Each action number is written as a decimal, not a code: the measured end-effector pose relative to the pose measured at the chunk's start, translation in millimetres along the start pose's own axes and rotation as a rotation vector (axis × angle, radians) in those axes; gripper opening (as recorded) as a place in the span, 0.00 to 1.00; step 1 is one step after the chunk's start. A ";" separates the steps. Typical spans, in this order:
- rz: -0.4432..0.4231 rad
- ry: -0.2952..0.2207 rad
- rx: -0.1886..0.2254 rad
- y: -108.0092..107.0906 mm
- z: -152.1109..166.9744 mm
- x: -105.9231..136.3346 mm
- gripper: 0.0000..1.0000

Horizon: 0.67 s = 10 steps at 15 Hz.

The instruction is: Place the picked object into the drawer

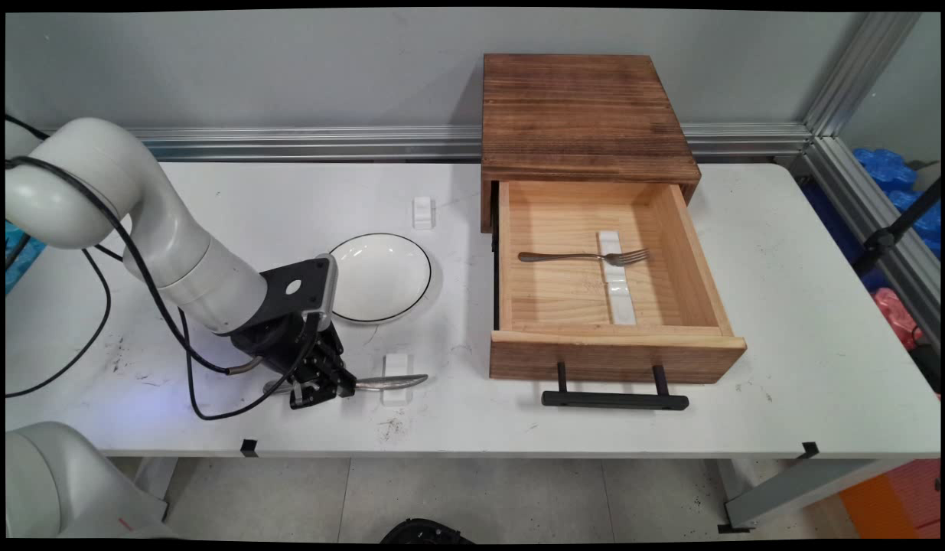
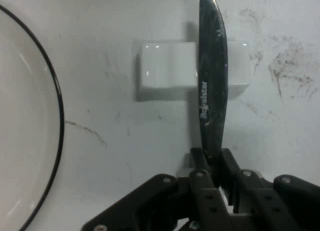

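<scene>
The black gripper (image 1: pixel 324 386) is down at the table's (image 1: pixel 786 321) near edge, left of centre, its jaws pinched on the handle end of a steel knife (image 1: pixel 392 381). In the hand view the knife (image 2: pixel 212 76) runs straight up from the fingertips (image 2: pixel 199 158), and its blade bears the word "Royalstar", read lengthwise along the metal. The blade lies across a small white rest (image 1: pixel 396 377), which in the hand view shows as a glossy ceramic block (image 2: pixel 167 71) under and on both sides of the knife. Just behind the gripper sits a white plate with a thin black rim (image 1: pixel 382 277); its edge (image 2: pixel 47 91) curves along the left of the hand view. A second white rest (image 1: pixel 422 212) stands farther back on the table. To the right, a dark wooden box (image 1: pixel 583 115) has its pale drawer (image 1: pixel 617 356) pulled open, with a black handle (image 1: pixel 614 398) at the front. Inside the drawer a fork (image 1: pixel 583 256) lies crosswise with its tines on a long white rest (image 1: pixel 617 277).
</scene>
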 end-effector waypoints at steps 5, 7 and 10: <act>-0.003 0.001 -0.003 0.4 -4.1 0.9 0.00; -0.004 0.002 -0.003 -0.1 -6.0 2.4 0.00; -0.005 0.007 -0.003 -1.3 -11.3 6.6 0.00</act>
